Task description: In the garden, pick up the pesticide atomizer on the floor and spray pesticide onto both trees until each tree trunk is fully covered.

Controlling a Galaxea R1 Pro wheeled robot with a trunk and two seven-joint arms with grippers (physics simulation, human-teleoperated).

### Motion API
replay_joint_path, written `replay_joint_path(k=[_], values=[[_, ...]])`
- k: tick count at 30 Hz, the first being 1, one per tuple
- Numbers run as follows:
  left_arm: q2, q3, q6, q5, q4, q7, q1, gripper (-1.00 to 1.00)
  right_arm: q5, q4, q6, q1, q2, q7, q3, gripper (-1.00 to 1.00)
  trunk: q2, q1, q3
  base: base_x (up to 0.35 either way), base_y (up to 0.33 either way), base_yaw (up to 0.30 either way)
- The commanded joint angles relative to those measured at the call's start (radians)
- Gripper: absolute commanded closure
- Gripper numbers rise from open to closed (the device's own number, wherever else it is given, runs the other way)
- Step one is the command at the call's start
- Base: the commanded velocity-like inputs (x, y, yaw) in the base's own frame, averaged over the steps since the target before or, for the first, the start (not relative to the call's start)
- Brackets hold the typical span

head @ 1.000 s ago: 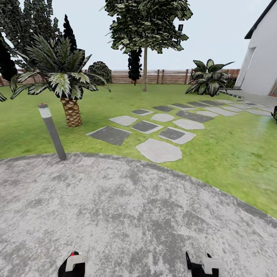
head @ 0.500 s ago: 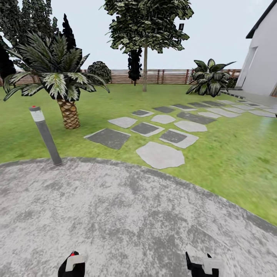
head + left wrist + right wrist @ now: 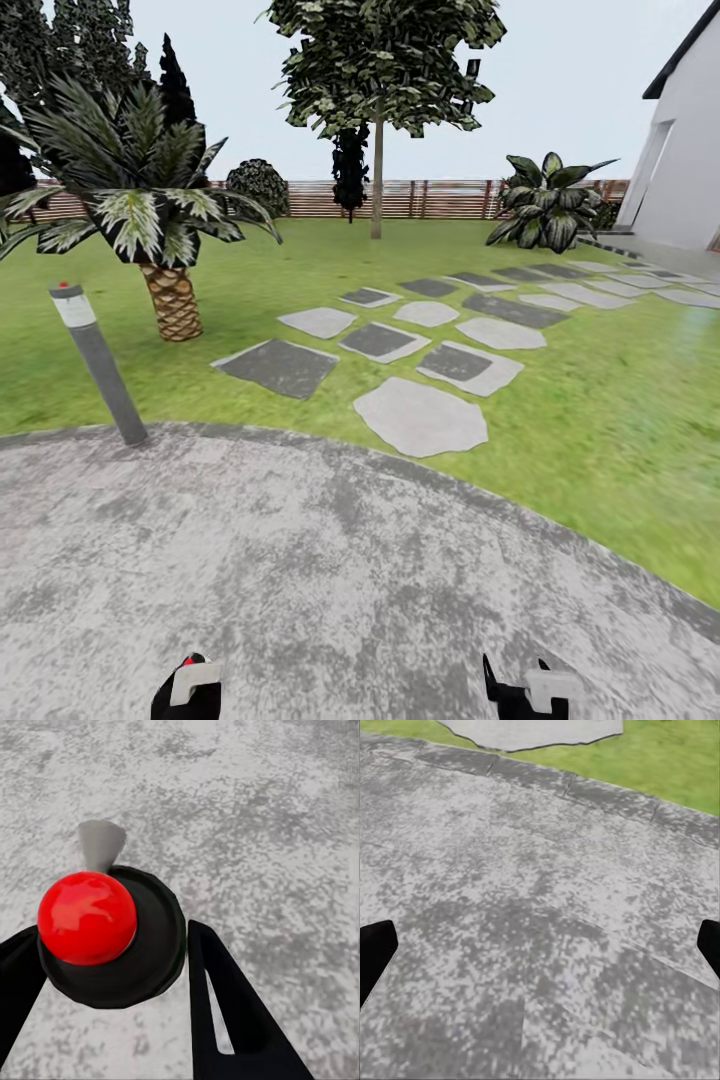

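Currently the head view has shifted since a second ago: the bollard light [image 3: 95, 365] at the far left and the scaly palm [image 3: 172, 300] beside it sit further left and lower in the picture. The stepping stones [image 3: 420, 415] have moved lower too. This is camera travel, not movement of the things. Judgement: the robot is still in transit across the grey paving [image 3: 330, 560] and spraying has not begun.

At near left, the left gripper [image 3: 187, 690] is clamped on the pesticide atomizer [image 3: 112, 937], a black round body with a red dome on top and a grey nozzle. One finger stands at each side of the body. This is the only container in view, and its contents cannot be seen.

Beyond the stones, far across the lawn [image 3: 600, 420], one tree stands before the slat fence [image 3: 440, 198], well apart from the robot. Its pale, bare tree trunk [image 3: 377, 180] shows no visible coating. A second such tree cannot be identified.

At near right, the right gripper [image 3: 525, 690] hangs over the paving. Its fingers [image 3: 373, 952] are wide apart with nothing between them.
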Motion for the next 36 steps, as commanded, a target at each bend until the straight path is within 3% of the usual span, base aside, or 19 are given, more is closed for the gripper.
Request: replay_joint_path(k=[1,36], values=[[0.000,0.000,0.000,0.000,0.000,0.000,0.000,1.00,0.000,0.000,0.000,0.000,0.000,0.000,0.000,-1.00,0.000,0.000,0.000,0.339,0.000,0.000],[0.000,0.000,0.000,0.000,0.001,0.000,0.000,1.00,0.000,0.001,0.000,0.000,0.000,0.000,-0.001,-1.00,0.000,0.000,0.000,0.339,0.000,0.000]])
